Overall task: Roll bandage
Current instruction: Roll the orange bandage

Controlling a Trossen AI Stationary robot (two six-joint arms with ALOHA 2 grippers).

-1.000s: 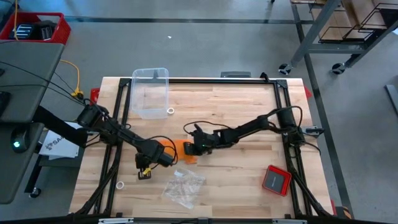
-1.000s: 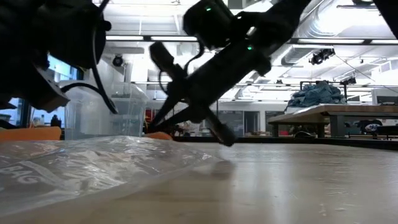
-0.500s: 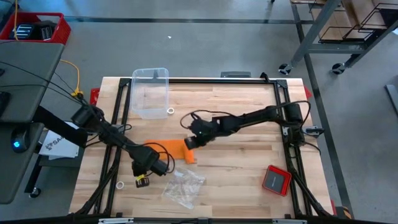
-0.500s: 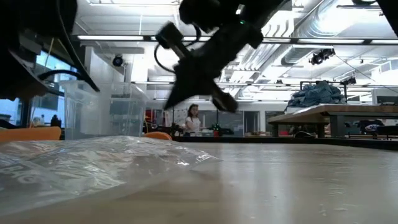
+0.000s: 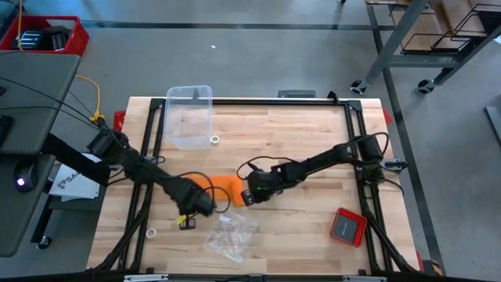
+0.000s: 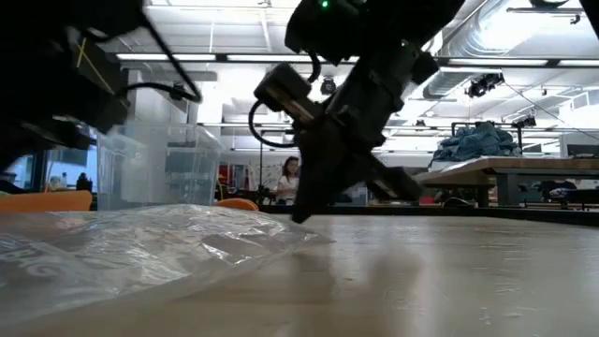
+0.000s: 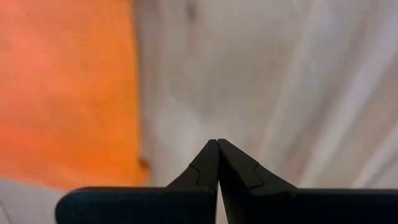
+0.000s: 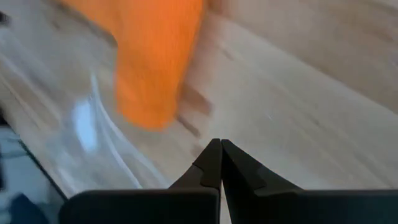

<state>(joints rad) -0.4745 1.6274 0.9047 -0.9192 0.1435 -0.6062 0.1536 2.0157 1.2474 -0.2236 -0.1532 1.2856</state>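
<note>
The orange bandage (image 5: 227, 188) lies flat on the wooden table, left of its middle; it also shows in the wrist views as bandage (image 7: 68, 93) and bandage (image 8: 155, 62). My left gripper (image 5: 200, 204) points down at the bandage's left end, shut with nothing between its fingers (image 7: 217, 142), over bare wood beside the cloth's edge. My right gripper (image 5: 250, 196) slants down at the bandage's right end, shut and holding nothing (image 8: 220, 142), its tip low over the table (image 6: 301, 217). Whether either tip touches the table or the cloth, I cannot tell.
A clear plastic bag (image 5: 231, 235) lies just on the near side of the bandage. At the far left stands a clear bin (image 5: 190, 116) with a white ring (image 5: 214, 140) at its corner. A red square device (image 5: 347, 225) sits near right. Bare wood stretches to the right.
My right gripper rose and swung toward the far edge, then came back down toward the near edge to the bandage's right end, tipping steeper. My left gripper shifted a little to the right, onto the bandage's left end. More of the bandage's flat length showed midway than shows now.
</note>
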